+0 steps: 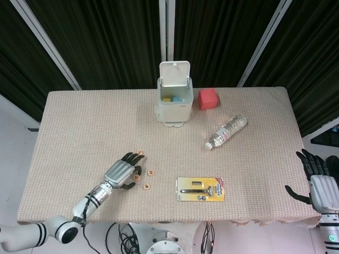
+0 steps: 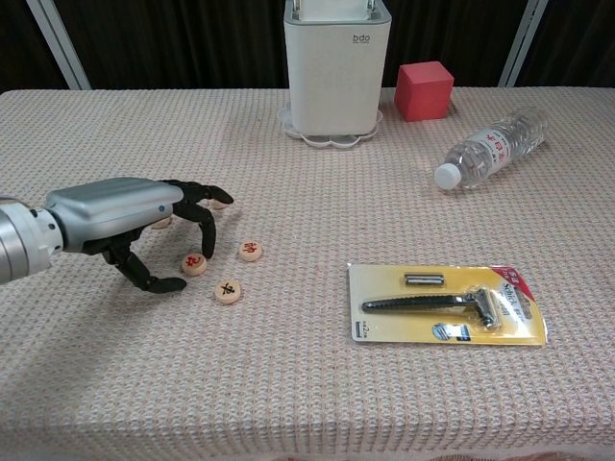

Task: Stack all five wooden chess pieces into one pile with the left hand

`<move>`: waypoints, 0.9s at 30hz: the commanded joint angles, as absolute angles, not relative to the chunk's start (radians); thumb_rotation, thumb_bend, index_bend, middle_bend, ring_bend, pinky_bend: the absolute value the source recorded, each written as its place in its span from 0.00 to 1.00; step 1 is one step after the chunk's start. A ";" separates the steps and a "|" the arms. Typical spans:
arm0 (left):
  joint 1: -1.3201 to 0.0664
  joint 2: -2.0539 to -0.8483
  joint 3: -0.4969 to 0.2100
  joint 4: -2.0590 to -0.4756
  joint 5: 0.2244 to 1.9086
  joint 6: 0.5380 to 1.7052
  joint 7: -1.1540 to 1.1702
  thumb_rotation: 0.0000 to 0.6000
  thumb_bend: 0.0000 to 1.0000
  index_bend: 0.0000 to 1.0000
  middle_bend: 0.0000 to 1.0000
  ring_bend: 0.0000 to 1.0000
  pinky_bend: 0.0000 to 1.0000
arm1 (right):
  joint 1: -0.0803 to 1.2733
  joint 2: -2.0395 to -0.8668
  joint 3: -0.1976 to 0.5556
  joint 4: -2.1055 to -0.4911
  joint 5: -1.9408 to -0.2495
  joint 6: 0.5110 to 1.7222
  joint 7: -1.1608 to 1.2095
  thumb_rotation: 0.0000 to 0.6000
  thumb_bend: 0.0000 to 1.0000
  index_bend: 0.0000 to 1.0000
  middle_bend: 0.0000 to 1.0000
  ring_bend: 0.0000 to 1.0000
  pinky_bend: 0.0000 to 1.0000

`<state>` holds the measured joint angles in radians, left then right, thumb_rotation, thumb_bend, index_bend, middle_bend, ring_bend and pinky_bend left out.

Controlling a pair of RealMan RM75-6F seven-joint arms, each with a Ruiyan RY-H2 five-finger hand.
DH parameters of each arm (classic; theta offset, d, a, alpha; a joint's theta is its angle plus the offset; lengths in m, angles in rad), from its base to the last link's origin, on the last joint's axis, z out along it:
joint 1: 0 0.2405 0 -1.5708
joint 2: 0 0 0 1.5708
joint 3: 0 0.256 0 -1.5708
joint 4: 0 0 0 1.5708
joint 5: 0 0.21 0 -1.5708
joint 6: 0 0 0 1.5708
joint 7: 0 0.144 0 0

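Wooden pieces (image 2: 229, 291) (unstacked) — beneath left hand (image 2: 125, 219)

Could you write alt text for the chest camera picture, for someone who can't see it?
A robot's left hand reaches, fingers spread, over small wooden chess pieces scattered on a woven tablecloth. Behind stand a white bin, red cube and lying water bottle; a packaged razor lies at front right.

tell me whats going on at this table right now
The robot's left hand hangs over a scatter of small round wooden chess pieces on the woven tablecloth, fingers curled down around one red-marked piece. Nothing is stacked yet. The right hand waits open off the table's right side.
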<state>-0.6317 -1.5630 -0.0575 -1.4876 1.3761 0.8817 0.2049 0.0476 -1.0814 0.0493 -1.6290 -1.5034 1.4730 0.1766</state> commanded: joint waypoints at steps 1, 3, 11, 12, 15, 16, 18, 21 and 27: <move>-0.631 -1.567 -0.056 -1.480 1.376 0.891 0.201 1.00 0.28 0.47 0.04 0.00 0.00 | 0.048 -1.082 0.050 -1.627 -1.501 1.471 0.177 1.00 0.15 0.00 0.00 0.00 0.00; -0.631 -1.569 -0.053 -1.476 1.374 0.893 0.201 1.00 0.28 0.48 0.04 0.00 0.00 | 0.048 -1.082 0.049 -1.626 -1.500 1.470 0.178 1.00 0.15 0.00 0.00 0.00 0.00; -0.634 -1.587 -0.047 -1.460 1.368 0.898 0.191 1.00 0.28 0.49 0.05 0.00 0.00 | 0.045 -1.083 0.049 -1.620 -1.497 1.471 0.185 1.00 0.15 0.00 0.00 0.00 0.00; -0.634 -1.590 -0.047 -1.457 1.368 0.900 0.190 1.00 0.28 0.49 0.05 0.00 0.00 | 0.045 -1.083 0.049 -1.619 -1.497 1.470 0.186 1.00 0.15 0.00 0.00 0.00 0.00; -0.636 -1.595 -0.048 -1.449 1.370 0.908 0.189 1.00 0.29 0.51 0.05 0.00 0.00 | 0.045 -1.083 0.049 -1.616 -1.496 1.469 0.189 1.00 0.15 0.00 0.00 0.00 0.00; -0.636 -1.596 -0.049 -1.448 1.370 0.911 0.188 1.00 0.29 0.51 0.06 0.00 0.00 | 0.044 -1.083 0.049 -1.616 -1.496 1.469 0.189 1.00 0.15 0.00 0.00 0.00 0.00; -0.636 -1.597 -0.051 -1.445 1.372 0.918 0.188 1.00 0.29 0.53 0.06 0.00 0.00 | 0.045 -1.084 0.049 -1.614 -1.496 1.468 0.190 1.00 0.15 0.00 0.00 0.00 0.00; -0.638 -1.592 -0.053 -1.448 1.371 0.922 0.186 1.00 0.29 0.54 0.07 0.00 0.00 | 0.045 -1.084 0.049 -1.613 -1.495 1.468 0.192 1.00 0.15 0.00 0.00 0.00 0.00; -0.644 -1.558 -0.077 -1.463 1.354 0.933 0.188 1.00 0.29 0.54 0.07 0.00 0.00 | 0.044 -1.083 0.050 -1.612 -1.494 1.468 0.195 1.00 0.15 0.00 0.00 0.00 0.00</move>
<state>-0.6422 -1.5630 -0.0721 -1.4603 1.3590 0.9319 0.1866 0.0437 -1.0832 0.0497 -1.6115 -1.4943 1.4682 0.1954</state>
